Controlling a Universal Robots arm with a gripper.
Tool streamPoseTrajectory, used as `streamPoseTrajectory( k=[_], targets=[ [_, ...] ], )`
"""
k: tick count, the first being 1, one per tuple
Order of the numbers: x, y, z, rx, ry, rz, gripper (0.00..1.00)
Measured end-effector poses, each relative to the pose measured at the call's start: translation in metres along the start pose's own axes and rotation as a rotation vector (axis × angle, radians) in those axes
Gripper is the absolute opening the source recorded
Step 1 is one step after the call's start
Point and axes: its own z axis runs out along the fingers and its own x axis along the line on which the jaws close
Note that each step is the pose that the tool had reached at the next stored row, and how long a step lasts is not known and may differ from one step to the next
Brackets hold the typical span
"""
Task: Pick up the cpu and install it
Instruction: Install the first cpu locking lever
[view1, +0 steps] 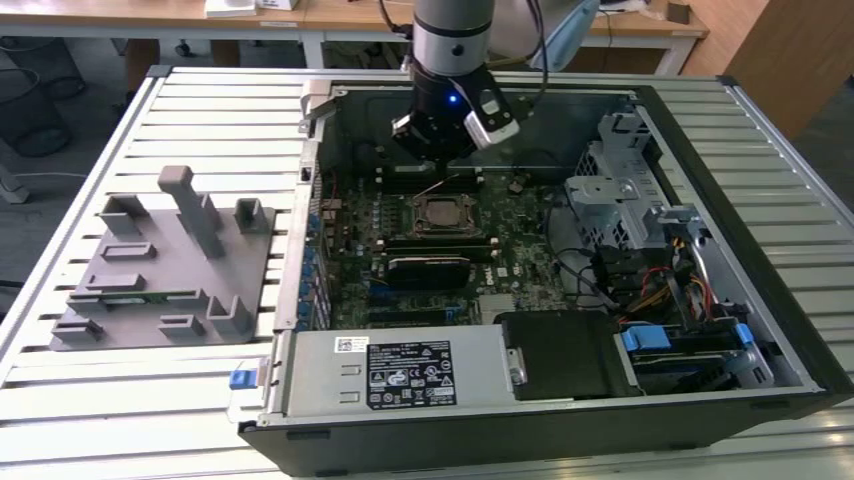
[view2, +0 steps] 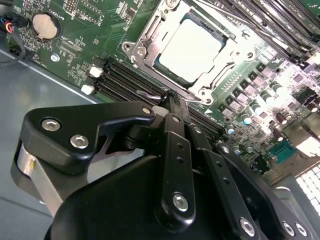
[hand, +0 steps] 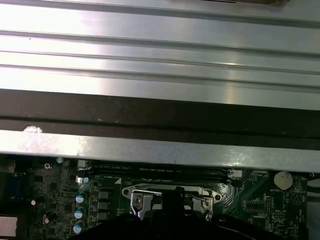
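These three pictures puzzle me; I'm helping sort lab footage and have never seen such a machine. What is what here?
The exterior view looks down on an open black computer case lying on a slatted metal table. A grey robot arm reaches into it; its black hand hangs just above the green motherboard. The two wrist views come from cameras riding on the arm. In the second wrist view the flat square silver-lidded cpu lies in its metal socket frame, with the hand's black fingers close above. A grey plastic fixture sits beside the case.

Silver cpu (view2: 192, 50) (thin dark-green edge), green motherboard (view2: 75, 40), black tool (view2: 172, 107), grey fixture (view1: 160, 270)
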Motion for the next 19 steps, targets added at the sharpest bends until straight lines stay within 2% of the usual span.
streamPoseTrajectory(
  k=[7,19],
  targets=[
    [-0.0012,0.005,0.0033,-0.0002,0.0012,-0.017,0.11],
    [-0.0065,0.0062,0.0122,0.0012,0.0014,-0.019,0.11]
  ],
)
